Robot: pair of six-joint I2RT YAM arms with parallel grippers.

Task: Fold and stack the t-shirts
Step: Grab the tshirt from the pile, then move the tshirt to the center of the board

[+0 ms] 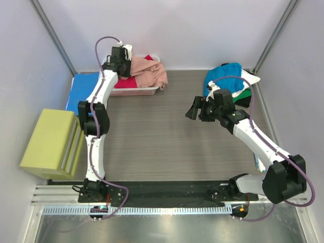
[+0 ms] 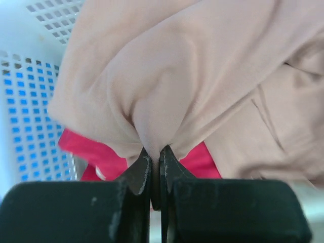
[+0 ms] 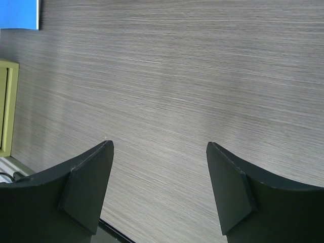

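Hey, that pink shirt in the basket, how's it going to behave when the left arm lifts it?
Likely floppy: the pink shirt bunches into folds where the left gripper pinches it, so it should drape and trail. Probably light, since one small pinch gathers the thin cloth. It may drag the magenta shirt beneath it in the basket.

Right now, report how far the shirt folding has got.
Done: several shirts folded and stacked far right. In hand: left gripper pinches the pink t-shirt over the white basket, magenta shirt beneath; right gripper open over the table. Left: folding and stacking the pink and magenta shirts.
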